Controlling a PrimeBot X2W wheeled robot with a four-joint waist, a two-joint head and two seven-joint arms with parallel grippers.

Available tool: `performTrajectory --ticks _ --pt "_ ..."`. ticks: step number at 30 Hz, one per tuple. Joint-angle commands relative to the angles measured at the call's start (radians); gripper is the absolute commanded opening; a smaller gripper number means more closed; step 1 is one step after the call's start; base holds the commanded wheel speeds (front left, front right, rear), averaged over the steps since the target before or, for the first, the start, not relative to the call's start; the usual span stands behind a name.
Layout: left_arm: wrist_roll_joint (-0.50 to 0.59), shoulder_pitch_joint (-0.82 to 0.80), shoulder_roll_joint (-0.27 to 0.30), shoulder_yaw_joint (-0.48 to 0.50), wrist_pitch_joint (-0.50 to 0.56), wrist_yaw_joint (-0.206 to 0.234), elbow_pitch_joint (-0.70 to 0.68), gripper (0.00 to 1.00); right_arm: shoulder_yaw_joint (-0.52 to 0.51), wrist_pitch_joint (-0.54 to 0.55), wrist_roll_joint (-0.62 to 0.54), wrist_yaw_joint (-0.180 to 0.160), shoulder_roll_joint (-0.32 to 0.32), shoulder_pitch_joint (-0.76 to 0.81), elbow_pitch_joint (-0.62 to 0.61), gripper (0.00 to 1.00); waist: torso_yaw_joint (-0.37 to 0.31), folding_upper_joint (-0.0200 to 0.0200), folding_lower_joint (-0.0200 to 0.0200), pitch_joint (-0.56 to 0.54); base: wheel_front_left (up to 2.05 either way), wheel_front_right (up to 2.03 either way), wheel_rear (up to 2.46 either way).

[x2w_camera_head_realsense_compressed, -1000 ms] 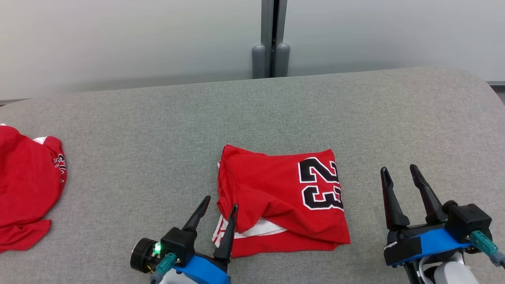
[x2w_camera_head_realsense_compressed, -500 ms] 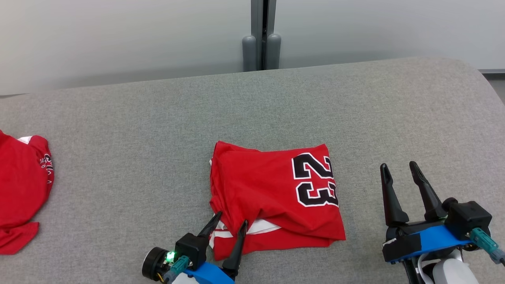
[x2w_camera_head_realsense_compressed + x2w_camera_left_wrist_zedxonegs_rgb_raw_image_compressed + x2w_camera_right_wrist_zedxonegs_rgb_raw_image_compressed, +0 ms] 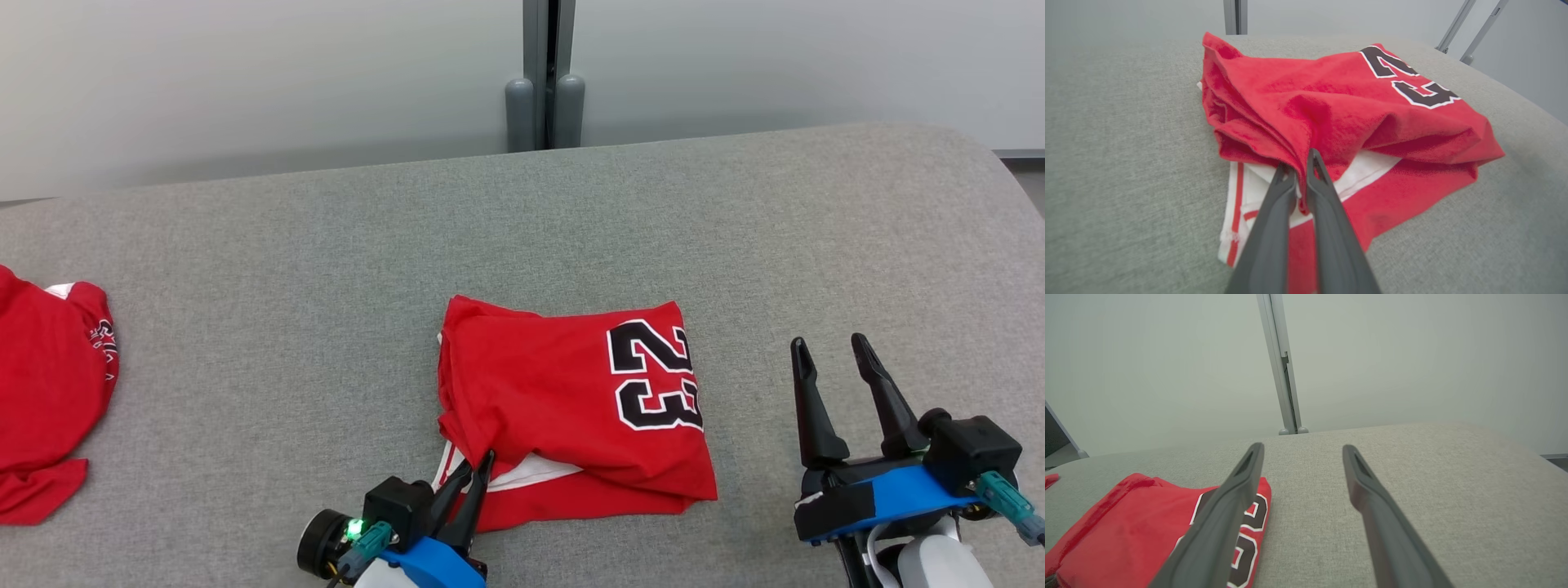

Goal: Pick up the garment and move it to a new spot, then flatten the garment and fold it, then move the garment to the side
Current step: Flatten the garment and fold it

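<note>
The garment (image 3: 563, 408) is a folded red jersey with a black "23" and white trim, lying mid-front on the grey padded surface; it also shows in the left wrist view (image 3: 1339, 102) and the right wrist view (image 3: 1126, 526). My left gripper (image 3: 478, 465) is shut on the garment's near-left folded edge, and in its wrist view (image 3: 1300, 161) red cloth is pinched between the two fingers. My right gripper (image 3: 829, 347) stands open to the right of the garment, apart from it, with nothing between its fingers (image 3: 1300, 451).
A second red garment (image 3: 45, 392) lies crumpled at the far left edge of the grey surface (image 3: 326, 269). A grey post (image 3: 545, 77) and pale wall stand behind the surface's far edge. The surface curves down at the right.
My left gripper has moved to the right onto the garment's near-left corner and shut on a fold of cloth. The right gripper has stayed open. The head camera shifted slightly.
</note>
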Motion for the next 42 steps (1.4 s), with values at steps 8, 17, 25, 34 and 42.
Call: performTrajectory --ticks 8,17,25,34,42 --pt "-0.023 0.055 0.059 -0.015 0.017 -0.001 -0.091 0.0 -0.005 -0.003 0.008 0.0 -0.013 0.022 0.014 1.0 0.016 0.0 0.0 -0.019 0.0 0.0 0.0" --pt "-0.059 0.104 0.075 -0.018 0.062 0.004 -0.178 1.0 -0.016 -0.003 0.01 0.0 -0.019 0.034 0.038 1.0 0.018 0.0 0.0 -0.03 0.0 0.0 0.0" --pt "-0.077 0.112 0.087 0.043 0.013 0.043 -0.217 1.0 -0.022 -0.003 0.018 0.0 -0.029 0.033 0.039 1.0 0.022 0.0 0.0 -0.046 0.0 0.0 0.0" --pt "-0.059 0.128 0.124 0.219 -0.002 0.125 -0.339 1.0 -0.026 -0.003 0.004 0.0 -0.026 0.048 0.014 1.0 0.047 0.0 0.0 -0.07 0.0 0.0 0.0" --pt "-0.019 0.171 0.147 0.4 -0.003 0.166 -0.432 1.0 -0.025 -0.003 -0.023 0.0 -0.017 0.06 -0.013 1.0 0.073 0.0 0.0 -0.085 0.0 0.0 0.0"
